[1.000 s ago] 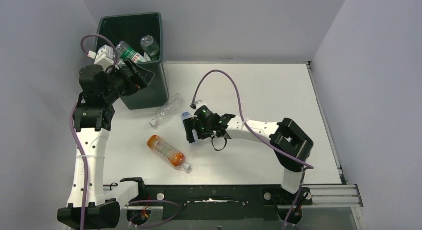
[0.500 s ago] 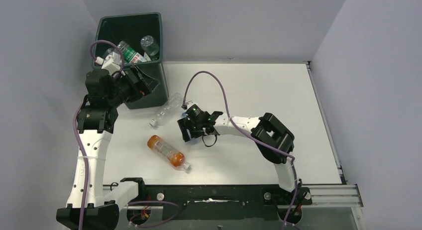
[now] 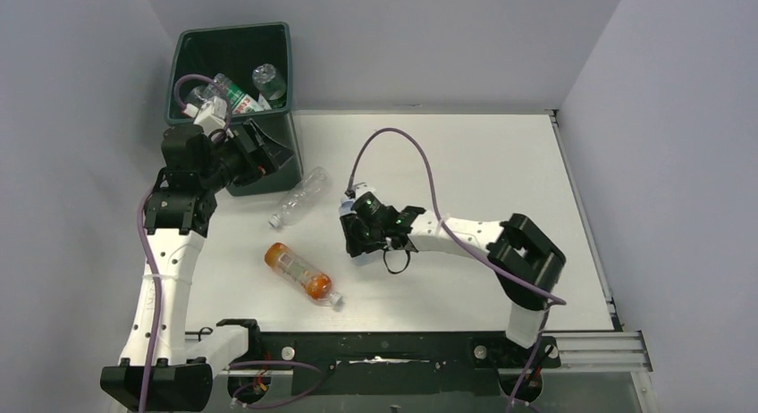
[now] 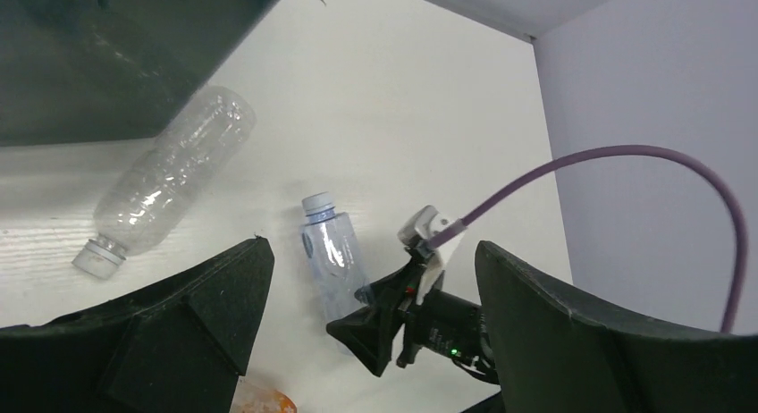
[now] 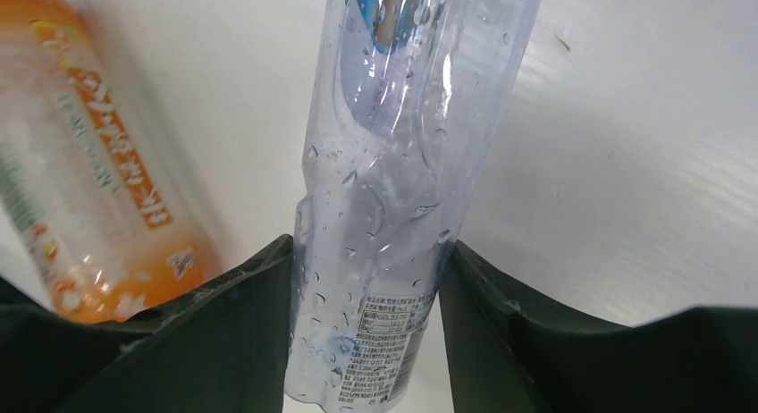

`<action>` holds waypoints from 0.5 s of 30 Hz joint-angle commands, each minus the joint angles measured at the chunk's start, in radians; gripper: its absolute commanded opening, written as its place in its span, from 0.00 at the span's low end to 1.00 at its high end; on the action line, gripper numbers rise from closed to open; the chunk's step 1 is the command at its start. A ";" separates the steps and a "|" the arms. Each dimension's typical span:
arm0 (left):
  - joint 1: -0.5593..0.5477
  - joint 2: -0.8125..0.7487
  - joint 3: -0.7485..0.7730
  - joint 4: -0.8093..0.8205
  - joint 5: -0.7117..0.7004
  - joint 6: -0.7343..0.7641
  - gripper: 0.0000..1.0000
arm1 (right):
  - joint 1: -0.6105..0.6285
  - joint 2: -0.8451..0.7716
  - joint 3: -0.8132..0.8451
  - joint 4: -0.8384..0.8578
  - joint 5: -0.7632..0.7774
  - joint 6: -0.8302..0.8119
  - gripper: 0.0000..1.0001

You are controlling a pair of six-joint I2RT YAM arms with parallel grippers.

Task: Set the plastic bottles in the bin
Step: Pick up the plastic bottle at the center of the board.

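**Right gripper (image 5: 366,252) now clamped on the blue-capped bottle (image 5: 393,189) at the centre of the table (image 3: 501,163).**
Within the last second its jaws went from wide apart to pinching the bottle's lower body. The bottle lies flat, cap toward about 11 o'clock, and a lift to the bin (image 3: 232,29) at 10 o'clock looks next. The left gripper (image 4: 371,250), spread and empty, has dropped from the rim to the bin's front wall. A clear bottle (image 3: 299,197) and an orange bottle (image 3: 302,272) wait at 10 and 7 o'clock.

The right pincer (image 5: 366,292) is closing its two fingers on the clear bottle (image 5: 402,118) with the blue cap and is squeezing both its sides. The left pincer (image 3: 266,152) is sliding away from the top of the bin (image 3: 234,29), toward 5 o'clock, down along its front wall.
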 commanded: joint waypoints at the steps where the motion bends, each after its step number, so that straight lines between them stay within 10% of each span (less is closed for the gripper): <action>1: -0.025 0.019 -0.054 0.060 0.082 -0.027 0.84 | 0.029 -0.206 -0.091 0.050 0.065 0.066 0.46; 15: -0.343 0.078 -0.118 0.187 -0.029 -0.135 0.84 | 0.055 -0.622 -0.325 -0.023 0.158 0.178 0.45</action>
